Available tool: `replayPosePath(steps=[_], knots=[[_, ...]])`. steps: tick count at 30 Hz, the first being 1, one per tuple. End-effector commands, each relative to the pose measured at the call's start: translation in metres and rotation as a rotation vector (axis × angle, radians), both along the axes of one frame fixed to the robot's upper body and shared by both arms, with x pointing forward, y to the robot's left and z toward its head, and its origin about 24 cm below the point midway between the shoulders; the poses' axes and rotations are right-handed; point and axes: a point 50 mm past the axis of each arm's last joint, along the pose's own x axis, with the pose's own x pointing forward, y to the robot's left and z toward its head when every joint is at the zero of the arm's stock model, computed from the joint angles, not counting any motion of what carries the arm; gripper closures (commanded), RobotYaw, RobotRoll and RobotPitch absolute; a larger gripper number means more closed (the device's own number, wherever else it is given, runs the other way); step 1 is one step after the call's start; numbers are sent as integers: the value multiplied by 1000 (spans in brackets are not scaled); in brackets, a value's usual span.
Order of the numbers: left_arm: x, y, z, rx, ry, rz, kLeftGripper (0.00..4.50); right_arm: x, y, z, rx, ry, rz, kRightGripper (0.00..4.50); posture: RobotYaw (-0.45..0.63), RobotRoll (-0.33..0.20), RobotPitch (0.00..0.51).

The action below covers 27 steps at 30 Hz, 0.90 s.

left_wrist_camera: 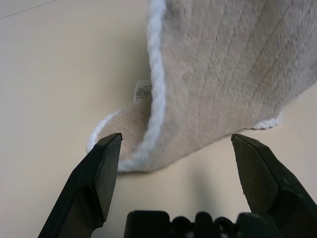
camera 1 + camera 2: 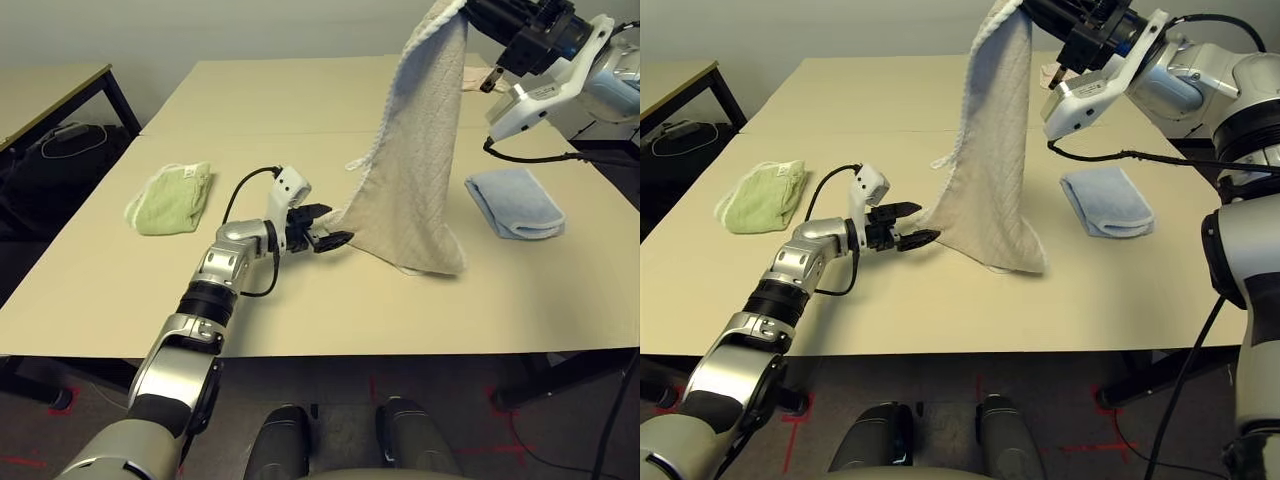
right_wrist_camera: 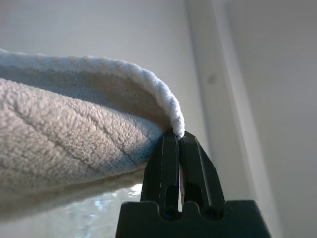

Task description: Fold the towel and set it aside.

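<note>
right gripper point(image 2: 1060, 22) clenched on the towel point(image 2: 415, 170) at its top edge, held high; cloth hangs, lower end resting on the table point(image 2: 300, 320). left gripper point(image 2: 330, 228) low, its 2 fingers spread wide, just beside the towel's bottom corner. green towel point(image 2: 170, 198) far left, blue towel point(image 2: 514, 202) right.

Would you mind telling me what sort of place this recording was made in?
Probably an office-like lab or test room: plain beige tables pushed together, bare walls, red tape marks on grey carpet.
</note>
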Motion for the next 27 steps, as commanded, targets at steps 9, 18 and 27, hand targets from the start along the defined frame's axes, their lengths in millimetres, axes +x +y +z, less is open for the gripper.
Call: replayPosePath(steps=[9, 18, 27], knots=[[8, -14, 3, -17, 0, -2, 0, -10, 12, 36, -48, -147, 29, 4439, -13, 0, 22], [12, -11, 3, -22, -9, 48, 0, -12, 8, 42, -81, -187, 8, 4439, -3, 0, 17], [20, 2, 2, 5, -9, 147, 0, -14, 3, 39, -92, -175, 13, 4439, -7, 0, 15]])
